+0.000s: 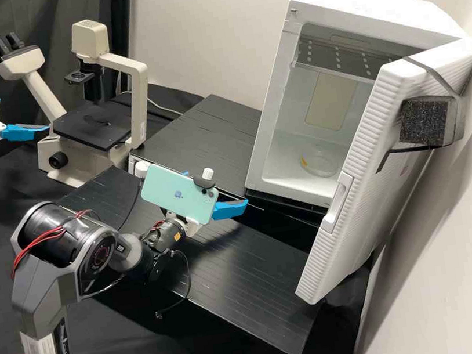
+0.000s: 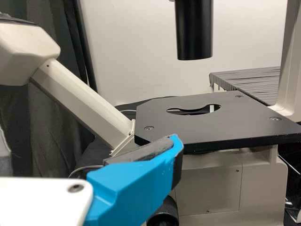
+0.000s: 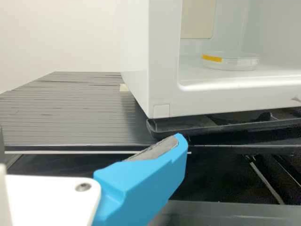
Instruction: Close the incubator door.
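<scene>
The white incubator [image 1: 270, 118] stands at the right in the high view, its ribbed door [image 1: 341, 256] swung wide open. A handle [image 1: 338, 202] sits on the door's free edge. My right gripper [image 1: 217, 186] is open and holds nothing, left of the incubator's lower front corner and apart from the door. In the right wrist view the same gripper [image 3: 91, 141] is before the incubator's lower corner [image 3: 162, 101]. My left gripper [image 1: 24, 114] stands open at the far left, beside the microscope; in the left wrist view this gripper [image 2: 89, 143] is by the stage.
A cream microscope [image 1: 140, 97] with a black stage [image 2: 207, 122] stands at the back left. Black ribbed platforms [image 1: 207, 137] lie beside and before the incubator. A round clear dish [image 1: 319, 164] rests inside. A dark foam block [image 1: 424, 121] is strapped to the door, near the wall.
</scene>
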`<state>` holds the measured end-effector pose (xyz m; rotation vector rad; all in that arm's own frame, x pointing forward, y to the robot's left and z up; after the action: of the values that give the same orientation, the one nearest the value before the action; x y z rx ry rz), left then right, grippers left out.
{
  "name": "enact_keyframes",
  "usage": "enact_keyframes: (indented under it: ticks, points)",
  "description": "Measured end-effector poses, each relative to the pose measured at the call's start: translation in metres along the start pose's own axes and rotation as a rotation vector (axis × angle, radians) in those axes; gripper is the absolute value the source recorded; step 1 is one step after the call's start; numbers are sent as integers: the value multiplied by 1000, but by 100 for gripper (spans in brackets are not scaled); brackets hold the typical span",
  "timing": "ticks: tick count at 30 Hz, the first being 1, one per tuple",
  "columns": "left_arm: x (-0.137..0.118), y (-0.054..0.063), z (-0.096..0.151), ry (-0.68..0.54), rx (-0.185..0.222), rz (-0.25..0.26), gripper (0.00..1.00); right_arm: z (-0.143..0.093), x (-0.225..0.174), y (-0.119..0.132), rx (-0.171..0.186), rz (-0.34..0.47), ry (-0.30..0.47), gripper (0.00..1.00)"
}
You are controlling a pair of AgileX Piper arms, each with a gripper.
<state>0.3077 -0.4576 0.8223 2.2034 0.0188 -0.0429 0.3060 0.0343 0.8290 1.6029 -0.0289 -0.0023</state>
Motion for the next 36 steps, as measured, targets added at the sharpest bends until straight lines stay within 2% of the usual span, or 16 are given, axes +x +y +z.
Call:
enact_keyframes:
  ticks: [8,12,17,23,25,29,30,36]
  points:
    - [0,0,0,0,0,0,100,0,-1,0,1,2,-1,100]
    - [0,0,0,0,0,0,100,6,-22,9,-2,26,-12,100]
    - [0,0,0,0,0,0,100,4,-61,35,13,173,37,100]
    - [0,0,0,0,0,0,100,-4,-112,63,-16,388,122,100]
    - [0,0,0,0,0,0,100,-4,-125,71,-27,441,124,100]
    - [0,0,0,0,0,0,100,-2,-142,84,-38,541,109,100]
    - [0,0,0,0,0,0,100,1,-146,89,-48,573,86,100]
    - [0,0,0,0,0,0,100,20,-156,105,-59,674,-24,100]
